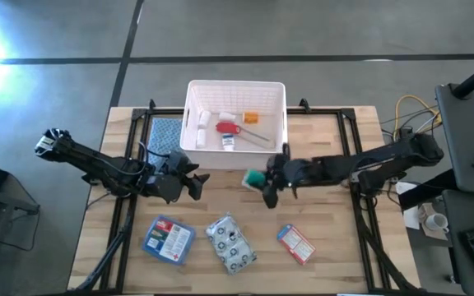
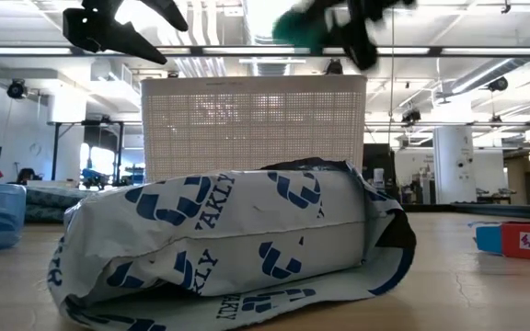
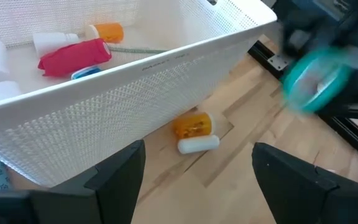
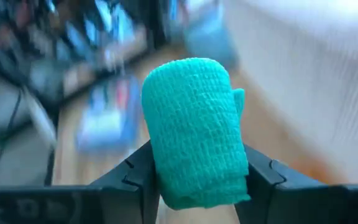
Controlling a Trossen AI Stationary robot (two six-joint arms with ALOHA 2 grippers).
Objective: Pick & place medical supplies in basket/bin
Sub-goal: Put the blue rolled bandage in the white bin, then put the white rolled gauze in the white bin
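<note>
The white slotted basket [image 1: 235, 89] stands at the far middle of the table and holds white bottles, a red tube [image 3: 73, 57] and an orange bottle. My right gripper [image 1: 260, 185] is just near of the basket, raised and shut on a teal bandage roll [image 4: 194, 130]. My left gripper [image 1: 194, 182] hovers open to the left of it, raised above the table [image 2: 118, 28]. An orange pill bottle [image 3: 194, 132] lies on its side by the basket's wall. A blue packet [image 1: 169, 239], a spotted pouch [image 1: 231, 243] and a red-white packet [image 1: 296, 243] lie flat near the front edge. My right gripper pinches the teal bandage roll between its two fingers [image 4: 135, 177], which sit on opposite sides of the roll's lower part [image 4: 197, 186]. The arm reaches in from the table's right. The roll is lifted clear of the table [image 2: 300, 26] and sticks out beyond the fingertips.
A blue checked cloth [image 1: 164, 136] lies left of the basket. Black rails run along both sides of the table. Bare wood lies between the two grippers and the row of packets. In the low view the spotted pouch [image 2: 237, 244] fills the foreground in front of the basket [image 2: 254, 124].
</note>
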